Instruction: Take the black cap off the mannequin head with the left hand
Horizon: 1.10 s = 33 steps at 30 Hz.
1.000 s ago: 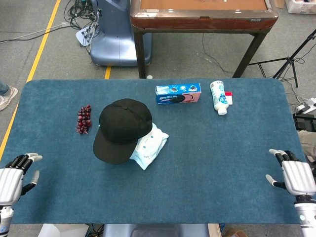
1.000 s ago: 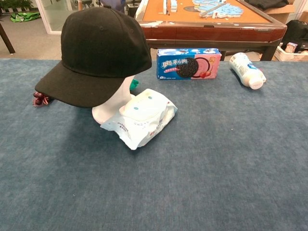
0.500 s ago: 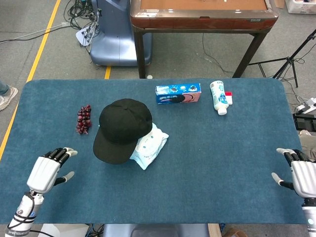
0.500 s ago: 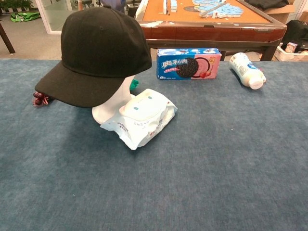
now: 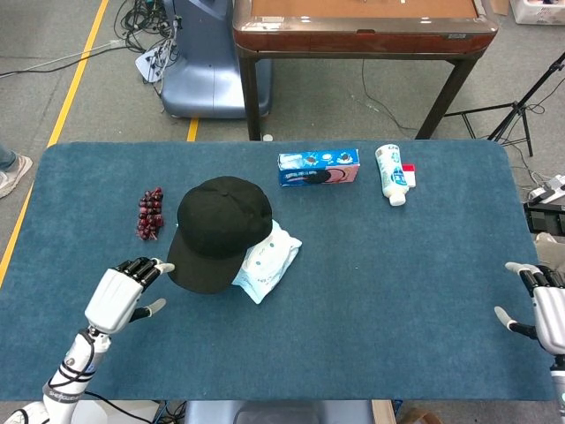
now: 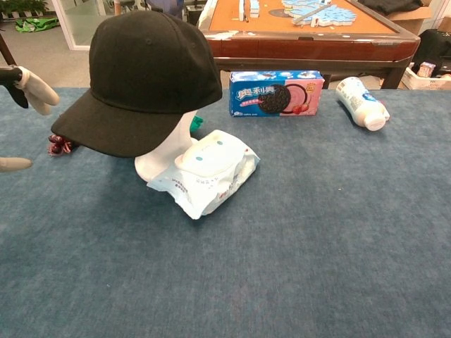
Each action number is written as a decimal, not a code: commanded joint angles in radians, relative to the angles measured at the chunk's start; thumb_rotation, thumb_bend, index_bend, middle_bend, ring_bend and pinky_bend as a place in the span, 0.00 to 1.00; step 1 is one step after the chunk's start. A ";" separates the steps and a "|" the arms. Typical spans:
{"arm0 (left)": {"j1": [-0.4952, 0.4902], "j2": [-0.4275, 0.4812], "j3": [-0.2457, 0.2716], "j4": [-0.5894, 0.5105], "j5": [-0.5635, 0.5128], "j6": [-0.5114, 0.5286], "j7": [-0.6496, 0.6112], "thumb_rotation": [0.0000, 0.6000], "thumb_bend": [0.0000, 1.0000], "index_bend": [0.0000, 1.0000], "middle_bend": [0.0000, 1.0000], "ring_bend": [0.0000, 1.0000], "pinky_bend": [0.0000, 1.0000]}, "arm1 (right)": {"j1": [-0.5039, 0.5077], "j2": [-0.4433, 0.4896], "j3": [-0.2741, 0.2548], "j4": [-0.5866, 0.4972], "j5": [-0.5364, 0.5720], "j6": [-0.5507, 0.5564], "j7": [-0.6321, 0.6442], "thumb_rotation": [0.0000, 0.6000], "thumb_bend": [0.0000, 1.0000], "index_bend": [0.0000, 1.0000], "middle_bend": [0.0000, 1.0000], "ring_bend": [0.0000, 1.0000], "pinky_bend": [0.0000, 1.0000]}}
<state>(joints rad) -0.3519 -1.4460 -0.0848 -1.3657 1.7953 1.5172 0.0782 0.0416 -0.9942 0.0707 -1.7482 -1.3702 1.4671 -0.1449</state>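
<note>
A: Nearest the robot, the left hand (image 5: 122,296) hovers over the blue desk (image 5: 371,300), fingers spread and holding nothing. Its fingertips (image 5: 152,266) sit just beside the brim of the black cap (image 5: 218,231); whether they touch it cannot be told. At the right edge of the head view, the right hand (image 5: 546,309) is also spread and holds nothing, well apart from everything else.

B: And in the chest view?

A: Only a few of the left hand's fingers (image 6: 32,86) show at the left edge, near the brim.

B: Where is the cap itself?

A: It sits on the white mannequin head (image 6: 168,155), left of the desk's centre, brim pointing toward the robot's left and down over the face. A pale pack of wipes (image 6: 208,171) leans against the base of the mannequin head on its right side.

B: Farther back?

A: A bunch of dark red grapes (image 5: 149,213) lies to the left of the cap. Beyond the cap stands a blue and pink cookie box (image 6: 276,93) on its long edge, and to the right of that a white bottle (image 6: 361,103) lies on its side. Behind the desk is a brown wooden table (image 5: 362,26) on the grey floor.
</note>
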 commanded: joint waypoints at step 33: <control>-0.106 -0.153 -0.013 0.121 0.018 0.044 0.031 1.00 0.00 0.43 0.49 0.45 0.61 | -0.015 0.022 0.009 0.003 -0.010 0.013 0.054 1.00 0.21 0.26 0.30 0.22 0.48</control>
<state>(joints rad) -0.4577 -1.5930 -0.0981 -1.2526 1.8105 1.5532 0.1138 0.0262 -0.9727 0.0798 -1.7451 -1.3804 1.4800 -0.0910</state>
